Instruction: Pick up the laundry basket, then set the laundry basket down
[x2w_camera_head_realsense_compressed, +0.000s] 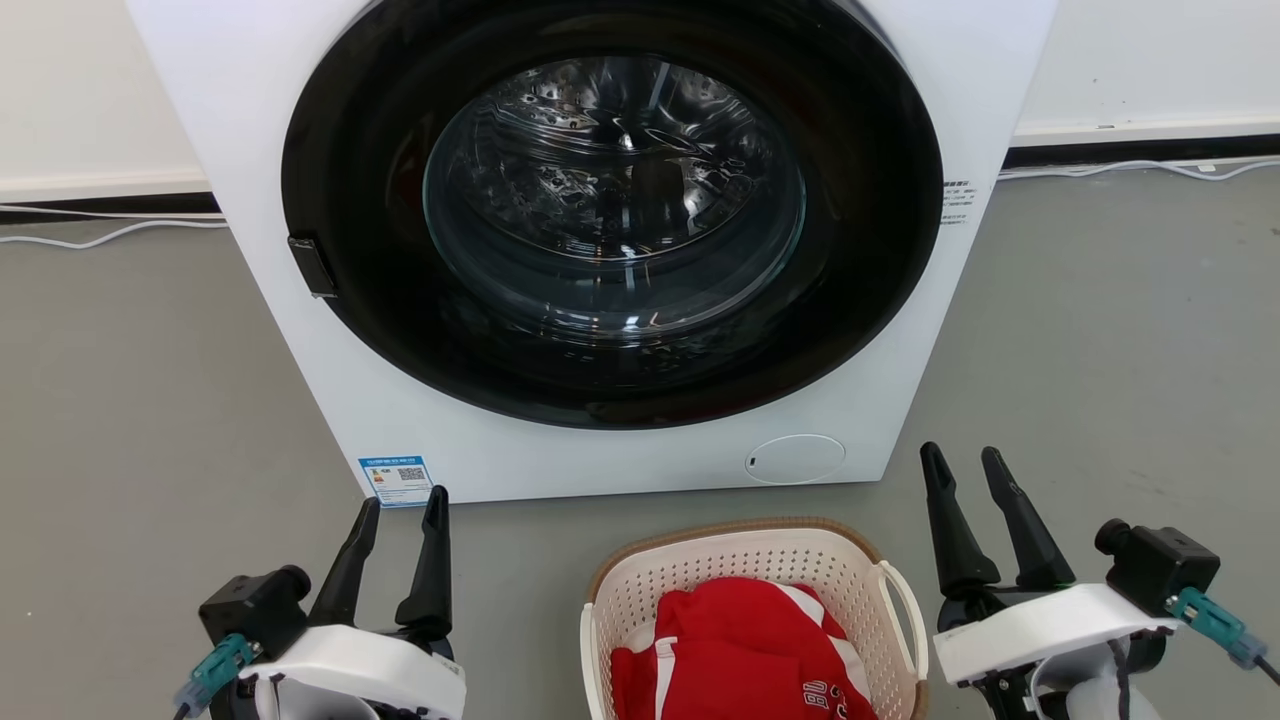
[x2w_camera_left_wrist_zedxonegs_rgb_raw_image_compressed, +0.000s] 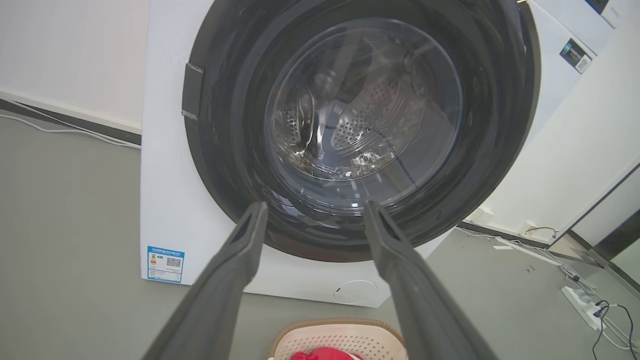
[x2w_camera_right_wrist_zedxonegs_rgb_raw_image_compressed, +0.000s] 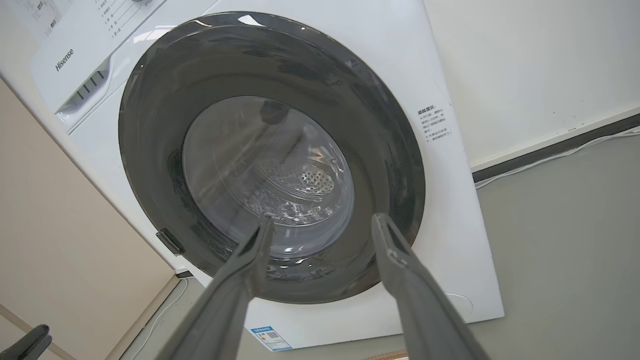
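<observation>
The left gripper (x2w_camera_head_realsense_compressed: 405, 497) and right gripper (x2w_camera_head_realsense_compressed: 961, 450), both spread and empty, flank the laundry basket (x2w_camera_head_realsense_compressed: 745, 527) (red shirt (x2w_camera_head_realsense_compressed: 740, 640) inside); an uneven lift could spill it.

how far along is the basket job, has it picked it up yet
Done: nothing yet. The laundry basket sits on the floor before the washing machine, red garment inside, untouched. In hand: the left tool and right tool stand open either side of it, clear of it. Remaining: grasp, lift, set down.
</observation>
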